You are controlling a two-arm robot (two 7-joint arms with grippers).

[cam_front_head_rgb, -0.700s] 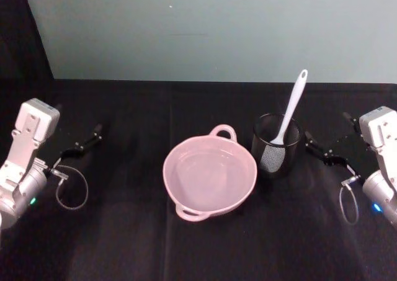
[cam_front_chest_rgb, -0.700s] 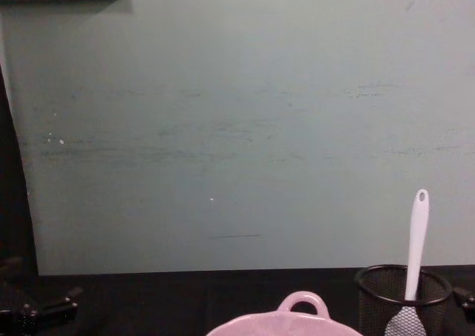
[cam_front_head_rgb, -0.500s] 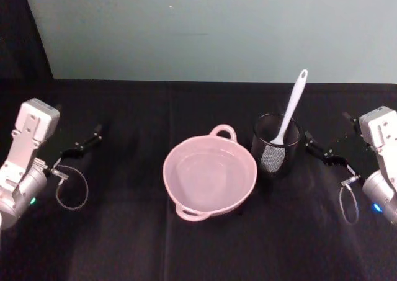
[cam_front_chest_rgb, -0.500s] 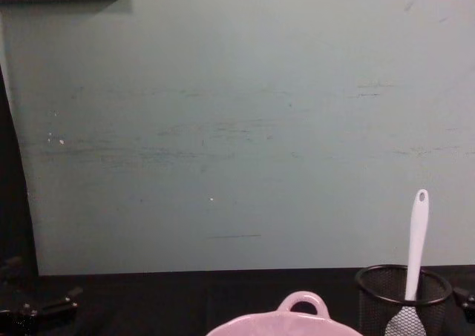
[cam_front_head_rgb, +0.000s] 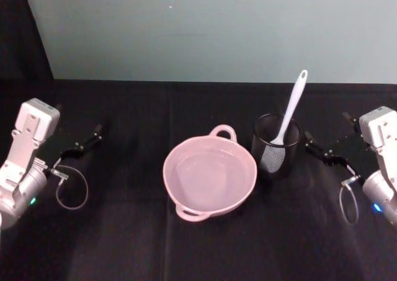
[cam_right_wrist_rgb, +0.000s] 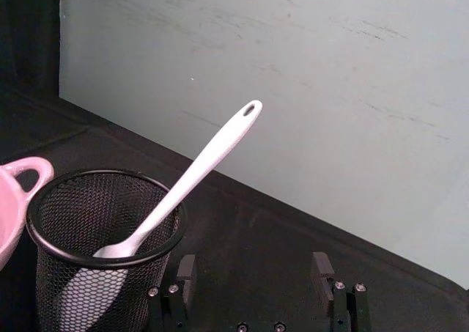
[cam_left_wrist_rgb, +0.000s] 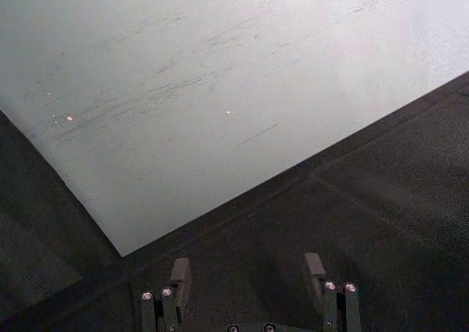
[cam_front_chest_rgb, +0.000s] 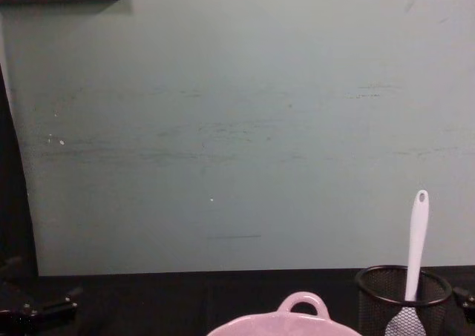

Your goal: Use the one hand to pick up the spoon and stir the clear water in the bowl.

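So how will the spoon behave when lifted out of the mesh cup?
The spoon is slim plastic, probably light and stiff. It leans on the rim of the mesh cup, so a sideways pull might tip it.

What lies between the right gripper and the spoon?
The wall of the black mesh cup, since the spoon stands inside it, then bare black cloth before the open right gripper; head view.

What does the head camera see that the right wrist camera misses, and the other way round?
Head view: the whole pale pink round bowl of water, and the left gripper parked at the far left. Right wrist view: how far apart the right gripper fingers stand. Both: the long white plastic spoon standing in the black wire-mesh cup, plus the bowl's looped handle.
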